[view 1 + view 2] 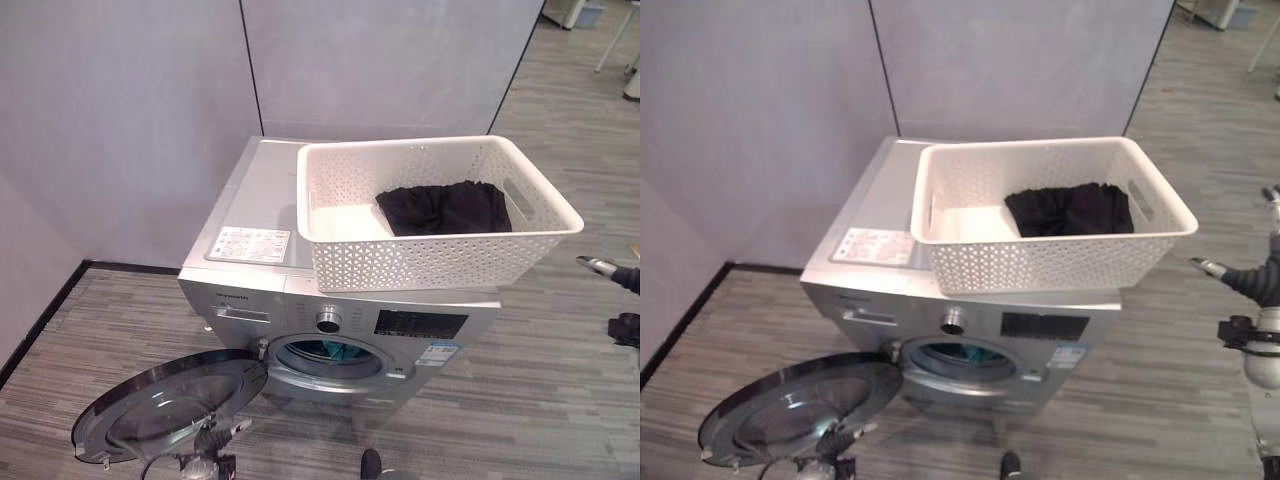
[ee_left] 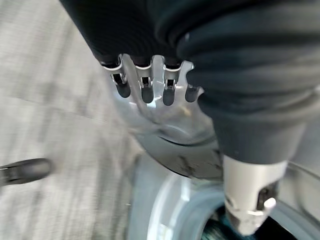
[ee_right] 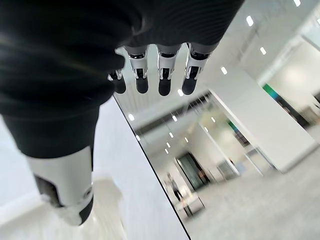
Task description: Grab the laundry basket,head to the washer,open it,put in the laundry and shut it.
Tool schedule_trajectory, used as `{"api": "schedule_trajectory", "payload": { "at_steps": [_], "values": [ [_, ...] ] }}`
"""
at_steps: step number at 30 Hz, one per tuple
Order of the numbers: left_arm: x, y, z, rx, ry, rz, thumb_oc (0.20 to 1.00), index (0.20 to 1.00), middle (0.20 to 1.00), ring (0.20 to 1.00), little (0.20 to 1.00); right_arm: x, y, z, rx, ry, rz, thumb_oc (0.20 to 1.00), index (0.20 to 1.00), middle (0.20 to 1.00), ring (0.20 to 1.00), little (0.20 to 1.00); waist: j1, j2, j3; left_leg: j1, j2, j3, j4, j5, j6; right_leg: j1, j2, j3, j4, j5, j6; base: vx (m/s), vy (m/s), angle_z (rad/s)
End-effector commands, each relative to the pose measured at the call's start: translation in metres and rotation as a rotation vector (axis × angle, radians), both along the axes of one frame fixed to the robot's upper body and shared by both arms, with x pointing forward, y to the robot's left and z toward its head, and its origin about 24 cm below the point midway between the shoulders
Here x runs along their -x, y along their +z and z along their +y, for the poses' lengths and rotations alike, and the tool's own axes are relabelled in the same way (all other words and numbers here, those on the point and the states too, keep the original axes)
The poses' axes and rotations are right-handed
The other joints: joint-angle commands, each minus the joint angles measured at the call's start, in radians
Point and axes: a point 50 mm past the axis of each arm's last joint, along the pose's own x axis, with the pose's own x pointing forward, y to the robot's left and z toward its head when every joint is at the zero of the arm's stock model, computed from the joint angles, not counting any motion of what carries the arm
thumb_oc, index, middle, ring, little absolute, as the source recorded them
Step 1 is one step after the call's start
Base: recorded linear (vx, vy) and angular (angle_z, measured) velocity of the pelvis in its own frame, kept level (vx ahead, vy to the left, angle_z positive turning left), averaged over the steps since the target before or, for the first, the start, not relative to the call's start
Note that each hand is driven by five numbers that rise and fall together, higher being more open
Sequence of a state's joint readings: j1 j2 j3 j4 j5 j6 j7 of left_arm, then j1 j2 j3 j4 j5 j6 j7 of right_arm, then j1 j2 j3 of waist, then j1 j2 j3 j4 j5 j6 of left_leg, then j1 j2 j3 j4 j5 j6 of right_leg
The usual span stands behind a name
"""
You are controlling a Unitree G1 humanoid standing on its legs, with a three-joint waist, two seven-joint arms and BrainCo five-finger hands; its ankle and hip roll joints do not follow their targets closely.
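The white lattice laundry basket [image 1: 430,262] stands on top of the silver washer [image 1: 250,195], with a black garment [image 1: 445,208] lying in its right half. The washer's round door [image 1: 165,405] hangs wide open to the left, low over the floor. Teal cloth [image 1: 335,352] shows inside the drum. My left hand [image 1: 212,440] is down at the door's near edge, fingers [image 2: 150,90] straight by the door's clear bowl. My right hand [image 1: 1212,268] hovers open to the right of the washer, fingers [image 3: 150,82] straight and holding nothing.
Grey partition walls [image 1: 130,120] close in behind and left of the washer, with a black floor strip [image 1: 40,320] along the left wall. Grey plank floor [image 1: 560,400] spreads to the right and in front.
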State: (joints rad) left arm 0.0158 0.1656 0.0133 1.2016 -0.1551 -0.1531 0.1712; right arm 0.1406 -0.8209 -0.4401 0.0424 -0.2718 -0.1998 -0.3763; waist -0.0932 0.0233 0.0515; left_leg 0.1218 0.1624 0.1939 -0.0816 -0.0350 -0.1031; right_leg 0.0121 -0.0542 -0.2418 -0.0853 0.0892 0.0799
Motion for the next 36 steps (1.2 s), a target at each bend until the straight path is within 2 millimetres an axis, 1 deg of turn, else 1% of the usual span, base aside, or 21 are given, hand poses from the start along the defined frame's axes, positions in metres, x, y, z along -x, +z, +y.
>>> {"api": "schedule_trajectory", "payload": {
  "at_steps": [1,3,5,7,9,10,11,14,15,16,17,18,19,20,21,23,25,26,30,33,36],
  "values": [
    [-0.001,0.004,0.022,-0.036,0.020,0.022,1.000,1.000,1.000,1.000,1.000,0.010,0.040,-0.011,0.170,-0.063,-0.087,1.000,1.000,1.000,1.000,1.000,-0.001,-0.072,-0.023,-0.028,-0.017,0.011,-0.006,0.029,-0.002,0.016,-0.051,0.033,0.019,-0.076,0.090,0.02,0.026,0.17],
    [0.018,0.000,0.027,-0.031,0.064,0.082,1.000,1.000,1.000,1.000,1.000,0.013,0.060,-0.016,0.219,-0.075,-0.127,1.000,1.000,1.000,1.000,1.000,0.005,-0.082,-0.026,-0.037,-0.020,0.009,-0.006,0.028,-0.002,0.010,-0.061,0.028,0.016,-0.068,0.095,0.02,0.047,0.17],
    [0.030,-0.002,0.031,-0.039,0.062,0.129,1.000,1.000,1.000,1.000,1.000,0.006,0.075,-0.010,0.273,-0.020,-0.115,1.000,1.000,1.000,1.000,1.000,0.015,-0.092,-0.024,-0.041,-0.022,0.011,-0.006,0.027,-0.001,0.007,-0.067,0.025,0.018,-0.063,0.099,0.01,0.047,0.04],
    [0.039,-0.004,0.030,-0.041,0.030,0.168,1.000,1.000,1.000,1.000,1.000,-0.009,0.087,-0.001,0.258,0.077,-0.114,1.000,1.000,1.000,1.000,1.000,0.028,-0.105,-0.023,-0.045,-0.027,0.013,-0.006,0.026,0.001,0.006,-0.073,0.024,0.015,-0.056,0.102,0.00,0.043,0.00],
    [0.045,-0.006,0.026,-0.035,-0.030,0.198,1.000,1.000,1.000,1.000,1.000,-0.028,0.099,0.007,0.256,0.173,-0.057,1.000,1.000,1.000,1.000,1.000,0.046,-0.121,-0.023,-0.050,-0.031,0.013,-0.006,0.027,0.001,0.004,-0.080,0.021,0.010,-0.047,0.107,0.00,0.050,-0.04],
    [0.046,-0.007,0.024,-0.024,-0.057,0.206,1.000,1.000,1.000,1.000,1.000,-0.043,0.104,0.010,0.254,0.224,0.018,1.000,1.000,1.000,1.000,1.000,0.063,-0.136,-0.020,-0.055,-0.035,0.012,-0.006,0.029,0.001,-0.004,-0.086,0.022,0.009,-0.039,0.111,-0.01,0.046,-0.03],
    [0.047,-0.007,0.024,-0.022,-0.053,0.206,1.000,1.000,1.000,1.000,1.000,-0.045,0.105,0.011,0.255,0.230,0.017,1.000,1.000,1.000,1.000,1.000,0.059,-0.135,-0.021,-0.055,-0.035,0.013,-0.006,0.029,0.001,-0.004,-0.086,0.023,0.009,-0.038,0.111,-0.01,0.053,0.07],
    [0.042,-0.004,0.031,-0.007,0.003,0.164,1.000,1.000,1.000,1.000,1.000,-0.069,0.118,0.020,0.312,0.270,0.147,1.000,1.000,1.000,1.000,1.000,0.083,-0.165,-0.014,-0.071,-0.040,0.010,-0.006,0.033,0.001,-0.017,-0.094,0.022,0.011,-0.028,0.116,-0.02,0.049,0.04],
    [0.034,-0.001,0.035,0.007,0.029,0.120,1.000,1.000,1.000,1.000,1.000,-0.081,0.118,0.009,0.255,0.246,0.230,1.000,1.000,1.000,1.000,1.000,0.109,-0.187,-0.006,-0.084,-0.043,0.002,-0.006,0.036,0.001,-0.026,-0.098,0.019,0.011,-0.023,0.119,-0.02,0.057,-0.01],
    [0.035,-0.002,0.034,0.012,0.038,0.120,1.000,1.000,1.000,1.000,1.000,-0.085,0.119,0.012,0.260,0.254,0.230,1.000,1.000,1.000,1.000,1.000,0.100,-0.184,-0.008,-0.084,-0.044,0.003,-0.006,0.036,0.001,-0.026,-0.098,0.020,0.011,-0.023,0.119,-0.03,0.063,0.02],
    [0.024,0.003,0.041,-0.003,0.007,0.089,1.000,1.000,1.000,1.000,1.000,-0.098,0.120,0.008,0.405,0.171,0.444,1.000,1.000,1.000,1.000,1.000,0.121,-0.212,0.002,-0.094,-0.044,-0.003,-0.006,0.038,-0.002,-0.030,-0.101,0.015,0.012,-0.017,0.122,-0.02,0.025,0.12],
    [0.025,0.002,0.039,0.003,0.014,0.089,1.000,1.000,1.000,1.000,1.000,-0.101,0.122,0.011,0.412,0.176,0.443,1.000,1.000,1.000,1.000,1.000,0.112,-0.207,-0.001,-0.098,-0.045,-0.004,-0.006,0.040,-0.002,-0.033,-0.102,0.015,0.012,-0.016,0.122,-0.03,0.034,0.15],
    [0.023,0.003,0.040,0.006,0.018,0.080,1.000,1.000,1.000,1.000,1.000,-0.102,0.130,0.020,0.494,0.185,0.477,1.000,1.000,1.000,1.000,1.000,0.108,-0.212,-0.001,-0.104,-0.045,-0.007,-0.006,0.041,-0.002,-0.038,-0.103,0.014,0.012,-0.013,0.123,-0.02,0.039,0.23],
    [0.019,0.005,0.042,0.000,0.002,0.070,1.000,1.000,1.000,1.000,1.000,-0.105,0.123,0.017,0.579,0.144,0.609,1.000,1.000,1.000,1.000,1.000,0.119,-0.233,0.006,-0.116,-0.045,-0.015,-0.006,0.044,-0.004,-0.043,-0.107,0.010,0.011,-0.009,0.125,-0.02,0.039,0.21],
    [0.019,0.004,0.040,0.008,0.008,0.070,1.000,1.000,1.000,1.000,1.000,-0.108,0.126,0.020,0.588,0.147,0.608,1.000,1.000,1.000,1.000,1.000,0.112,-0.225,0.003,-0.118,-0.045,-0.016,-0.006,0.044,-0.004,-0.045,-0.107,0.009,0.012,-0.009,0.125,-0.01,0.044,0.10],
    [0.017,0.004,0.038,0.014,-0.012,0.065,1.000,1.000,1.000,1.000,1.000,-0.108,0.120,0.006,0.514,0.106,0.680,1.000,1.000,1.000,1.000,1.000,0.114,-0.232,0.007,-0.132,-0.047,-0.028,-0.006,0.048,-0.004,-0.048,-0.110,0.001,0.010,-0.005,0.127,0.00,0.031,0.14],
    [0.014,0.004,0.036,0.027,-0.032,0.064,1.000,1.000,1.000,1.000,1.000,-0.104,0.100,-0.005,0.399,0.124,0.783,1.000,1.000,1.000,1.000,1.000,0.117,-0.242,0.017,-0.145,-0.052,-0.039,-0.006,0.051,-0.004,-0.055,-0.114,-0.003,0.012,-0.003,0.129,0.00,0.035,0.17],
    [0.017,0.004,0.040,0.034,-0.035,0.078,1.000,1.000,1.000,1.000,1.000,-0.103,0.092,-0.002,0.422,0.137,0.893,1.000,1.000,1.000,1.000,1.000,0.124,-0.256,0.020,-0.149,-0.052,-0.042,-0.006,0.051,-0.006,-0.055,-0.118,-0.006,0.011,-0.002,0.130,0.02,0.019,0.20],
    [0.028,0.000,0.036,0.069,-0.018,0.116,1.000,1.000,1.000,1.000,1.000,-0.105,0.090,0.002,0.416,0.152,0.972,1.000,1.000,1.000,1.000,1.000,0.123,-0.253,0.020,-0.149,-0.054,-0.041,-0.006,0.048,-0.004,-0.054,-0.121,-0.008,0.008,0.000,0.131,0.04,0.025,0.07],
    [0.030,0.001,0.040,0.074,-0.022,0.133,1.000,1.000,1.000,1.000,1.000,-0.105,0.086,0.011,0.461,0.178,1.065,1.000,1.000,1.000,1.000,1.000,0.125,-0.260,0.020,-0.148,-0.054,-0.043,-0.006,0.046,-0.005,-0.055,-0.121,-0.009,0.008,-0.004,0.130,0.04,0.007,-0.02],
    [0.029,0.000,0.037,0.082,-0.028,0.129,1.000,1.000,1.000,1.000,1.000,-0.105,0.086,0.014,0.470,0.183,1.083,1.000,1.000,1.000,1.000,1.000,0.122,-0.255,0.020,-0.149,-0.054,-0.044,-0.006,0.045,-0.005,-0.055,-0.121,-0.012,0.008,-0.005,0.129,0.02,0.003,-0.06]
  ]
}}
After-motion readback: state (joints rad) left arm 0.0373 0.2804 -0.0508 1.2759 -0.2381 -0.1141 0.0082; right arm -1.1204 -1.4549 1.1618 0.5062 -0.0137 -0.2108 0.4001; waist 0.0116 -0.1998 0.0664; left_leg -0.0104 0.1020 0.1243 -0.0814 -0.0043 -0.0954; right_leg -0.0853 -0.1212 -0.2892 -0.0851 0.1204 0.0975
